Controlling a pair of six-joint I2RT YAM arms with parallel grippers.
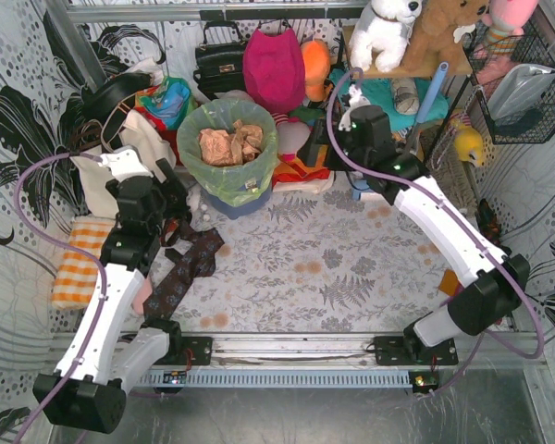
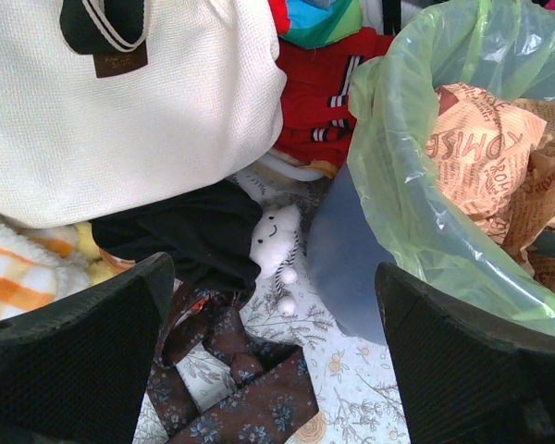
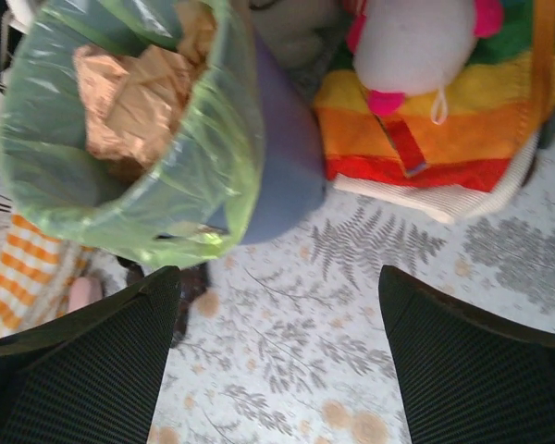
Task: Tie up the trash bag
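Overhead view of a cluttered table with two white robot arms reaching from the bottom edge toward the upper middle of the frame. There the trash bag (image 1: 227, 182), a thin lime-green film, lines a blue-grey round bin (image 1: 239, 205). Its mouth is open and folded down over the bin's rim, and tan crumpled paper (image 1: 229, 143) fills the inside. The bag is not yet gathered or knotted. The left gripper (image 2: 273, 277) hangs just to the left of the bin with its two black fingers spread wide and nothing between them. In its wrist view the bag's folded rim fills the right side, a white woven tote (image 2: 120, 102) fills the upper left, and a small white plush toy (image 2: 276, 242) lies at centre. The right gripper (image 3: 277, 277) hovers to the right of the bin, also spread wide and holding nothing. Its view has the bag and bin in the upper left and a rainbow-striped cloth (image 3: 444, 120) at upper right. The step in hand appears to be closing in to take hold of the bag's rim. To do it well, each gripper should probably pinch only the loose folded-over film, on opposite sides of the mouth. The fingers should stay clear of the hard bin wall and the paper. Lifting both sides together would free enough slack to bring them across each other. The thin film may tear or slip, so a firm, gentle pinch suits it.
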